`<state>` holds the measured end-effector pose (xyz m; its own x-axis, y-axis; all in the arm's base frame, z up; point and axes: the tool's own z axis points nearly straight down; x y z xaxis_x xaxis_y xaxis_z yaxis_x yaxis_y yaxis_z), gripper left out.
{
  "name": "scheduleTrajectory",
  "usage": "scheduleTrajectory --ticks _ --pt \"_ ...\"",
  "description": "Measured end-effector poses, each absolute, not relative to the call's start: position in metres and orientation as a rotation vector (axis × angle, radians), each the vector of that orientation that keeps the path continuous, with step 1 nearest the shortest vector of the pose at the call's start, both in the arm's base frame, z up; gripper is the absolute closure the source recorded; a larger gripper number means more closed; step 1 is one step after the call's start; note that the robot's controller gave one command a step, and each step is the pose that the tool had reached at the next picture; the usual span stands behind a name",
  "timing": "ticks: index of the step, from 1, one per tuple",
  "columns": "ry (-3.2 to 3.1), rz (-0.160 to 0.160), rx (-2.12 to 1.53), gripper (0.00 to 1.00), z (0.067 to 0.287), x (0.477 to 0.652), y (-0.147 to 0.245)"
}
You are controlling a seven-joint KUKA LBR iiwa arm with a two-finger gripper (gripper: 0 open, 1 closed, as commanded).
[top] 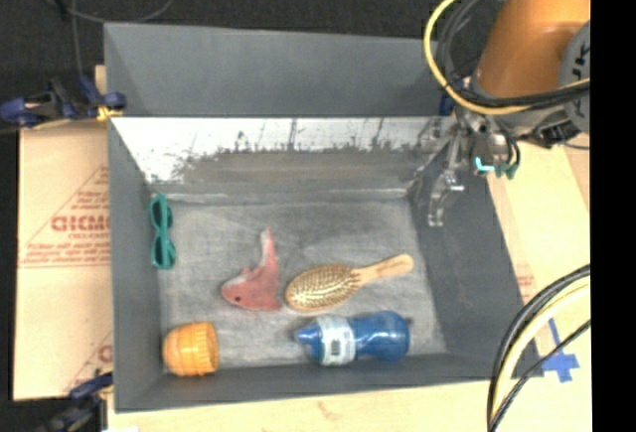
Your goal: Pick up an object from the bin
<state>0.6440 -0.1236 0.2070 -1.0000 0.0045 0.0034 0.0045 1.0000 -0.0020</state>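
Note:
My gripper point(440, 200) hangs over the bin's back right corner, its metal fingers pointing down with nothing between them. Nearest to it, lower and to the left, lies a hairbrush point(340, 283) with a golden bristle head and a light wooden handle that points toward the right wall. A pink fish-shaped toy point(256, 283) lies just left of the brush head. In front of the brush a blue bottle point(354, 338) with a white label lies on its side.
A small orange cylinder point(190, 349) sits in the front left corner. Teal toy glasses point(160, 231) lie along the left wall. The arm with its orange cover and cables stands above the right rim.

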Motion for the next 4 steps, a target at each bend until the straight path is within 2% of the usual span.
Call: scheduleTrajectory --ticks 1,2,3,4 --pt "-3.147 0.006 -0.004 0.00 0.212 0.646 -0.123" --pt "-3.153 0.008 0.043 0.00 0.173 0.602 -0.099" --pt "-3.137 0.000 0.054 0.00 0.142 0.568 -0.082" --pt "-3.107 0.006 0.509 1.00 0.074 0.597 -0.077"
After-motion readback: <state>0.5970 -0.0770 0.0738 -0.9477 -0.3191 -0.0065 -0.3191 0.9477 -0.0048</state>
